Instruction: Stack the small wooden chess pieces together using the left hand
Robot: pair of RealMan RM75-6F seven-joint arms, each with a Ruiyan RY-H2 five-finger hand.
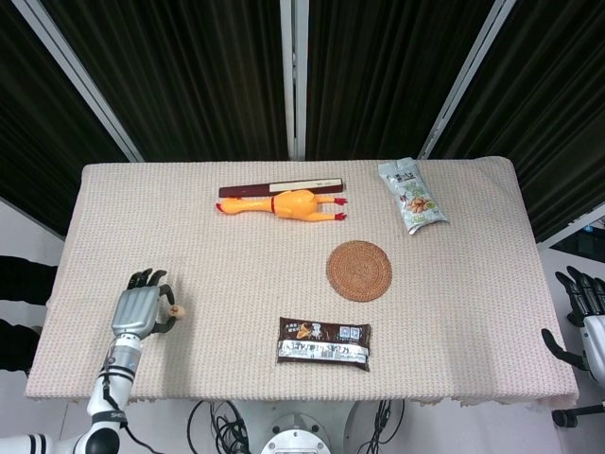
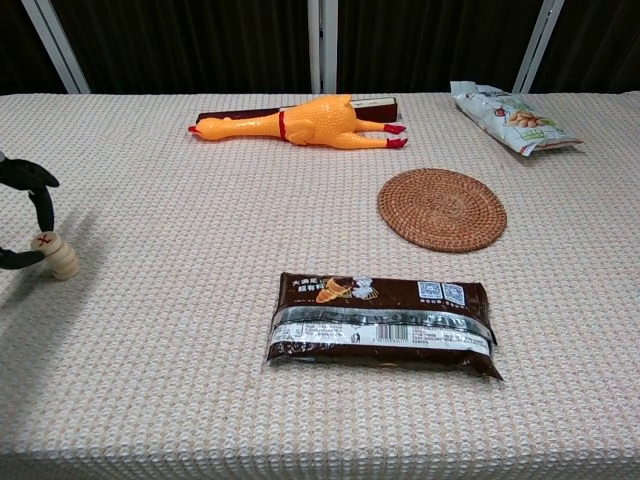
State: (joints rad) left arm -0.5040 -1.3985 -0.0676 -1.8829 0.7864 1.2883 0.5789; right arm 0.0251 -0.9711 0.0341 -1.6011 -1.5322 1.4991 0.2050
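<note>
Pinching the wooden chess pieces (image 2: pixel 55 254), whose top bears a red mark too small to read, the left hand (image 1: pixel 138 307) sits well left of the brown snack packet (image 2: pixel 381 323). The right hand (image 1: pixel 588 324), far right of it, hangs with fingers apart, holding nothing.

A red cross-like mark shows on the top of the wooden chess pieces (image 2: pixel 53 251) at the left hand (image 1: pixel 138 310). The brown snack packet (image 2: pixel 381 322), well to that hand's right, carries print and a barcode too small to read.
</note>
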